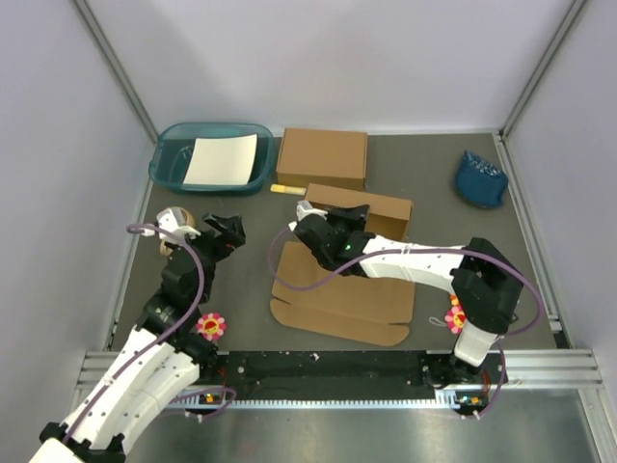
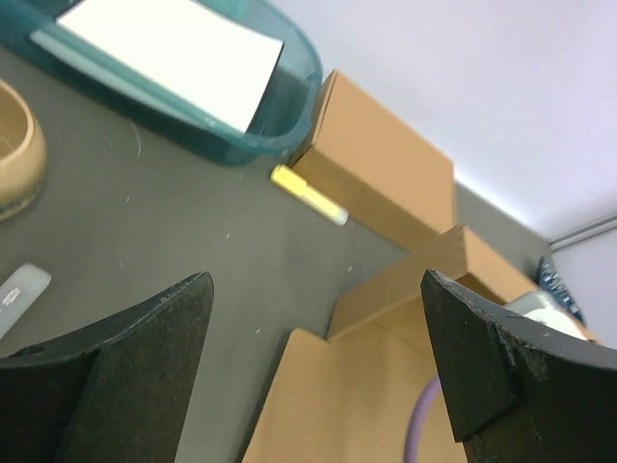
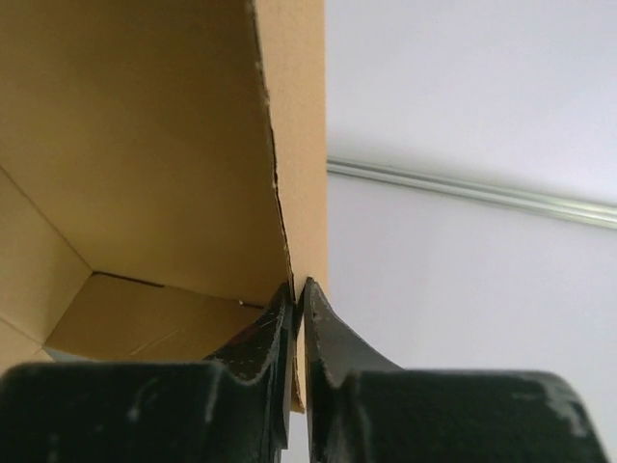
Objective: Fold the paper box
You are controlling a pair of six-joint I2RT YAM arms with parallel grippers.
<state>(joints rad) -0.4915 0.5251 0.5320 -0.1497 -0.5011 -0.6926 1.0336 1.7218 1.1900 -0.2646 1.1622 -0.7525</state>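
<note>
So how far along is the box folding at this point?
Roughly midway at best. Done: the far section of the paper box already stands up as a wall. In hand: the right gripper is shut on the edge of an upright cardboard panel. Left to do: the wide near panel with its tabs lies flat, and the left gripper hangs open, holding nothing.
</note>
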